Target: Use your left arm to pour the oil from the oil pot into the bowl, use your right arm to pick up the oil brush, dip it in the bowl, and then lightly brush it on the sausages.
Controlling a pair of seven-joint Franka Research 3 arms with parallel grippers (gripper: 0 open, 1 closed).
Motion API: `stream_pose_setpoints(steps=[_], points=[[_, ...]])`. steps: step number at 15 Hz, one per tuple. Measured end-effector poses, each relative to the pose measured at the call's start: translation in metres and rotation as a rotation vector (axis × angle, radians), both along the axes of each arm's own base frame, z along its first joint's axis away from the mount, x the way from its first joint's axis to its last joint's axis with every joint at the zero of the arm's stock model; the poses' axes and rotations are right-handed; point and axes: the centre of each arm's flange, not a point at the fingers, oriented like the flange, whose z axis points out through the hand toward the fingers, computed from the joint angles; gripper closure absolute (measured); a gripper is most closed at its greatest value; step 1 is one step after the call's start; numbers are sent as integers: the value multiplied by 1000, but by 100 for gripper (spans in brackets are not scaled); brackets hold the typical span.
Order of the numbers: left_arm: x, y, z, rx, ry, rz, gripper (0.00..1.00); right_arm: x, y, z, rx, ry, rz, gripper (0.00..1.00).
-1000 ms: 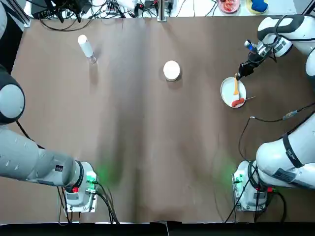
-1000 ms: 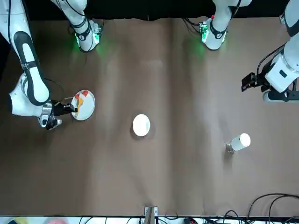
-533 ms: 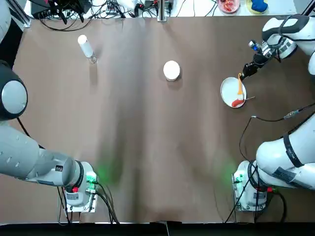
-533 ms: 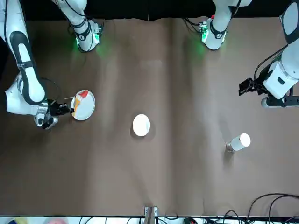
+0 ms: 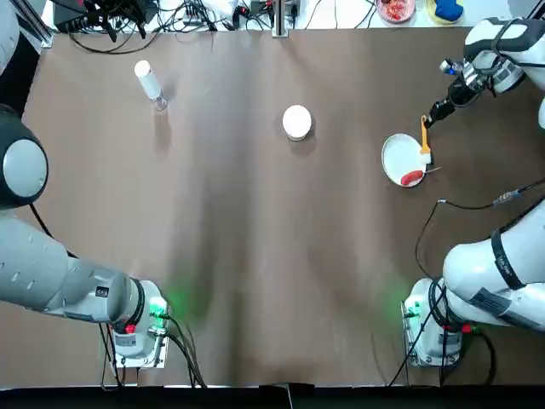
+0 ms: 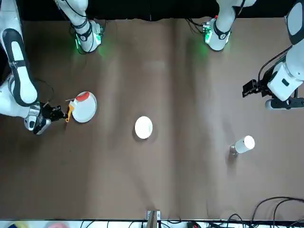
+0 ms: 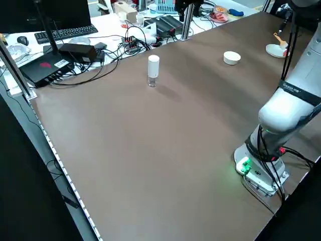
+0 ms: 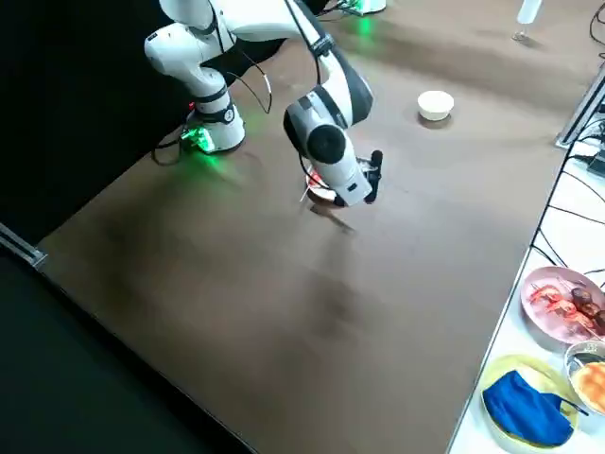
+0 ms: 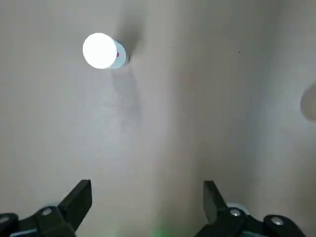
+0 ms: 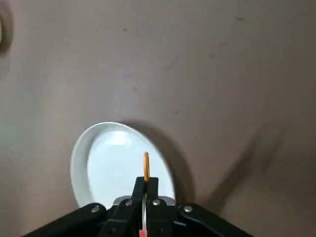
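Note:
My right gripper is shut on the yellow-orange oil brush, which hangs over the right rim of the white plate. The red sausage lies at the plate's near edge. In the right wrist view the brush sticks out over the plate from the shut fingers. The small white bowl stands mid-table at the far side. Far left, the oil pot stands upright. My left gripper is open and empty, hovering short of the oil pot.
Cables and electronics line the far edge, with a dish of food and a blue cloth at the far right. A thin black cable loops over the table near the right arm.
My right gripper has drawn back toward the far right with the brush, taking it from the plate's middle to its right rim. The left arm has barely shifted.

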Motion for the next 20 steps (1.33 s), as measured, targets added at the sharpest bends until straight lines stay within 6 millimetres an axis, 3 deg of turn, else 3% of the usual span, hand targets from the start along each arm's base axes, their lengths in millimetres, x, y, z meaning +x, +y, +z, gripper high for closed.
stream_pose_setpoints(steps=[4,11,14,18,20], points=[[0,-3,-1,0,2,-5,0,-3,33,-8,6,36,71,96],[0,-4,-2,0,4,-7,0,-21,63,-31,20,99,119,96],[0,-5,-2,0,4,-8,0,-22,87,-34,6,138,109,96],[0,-8,-2,-1,4,-14,0,-20,136,-33,-42,210,57,96],[0,-8,-2,-1,4,-14,0,-20,138,-33,-46,214,50,96]])
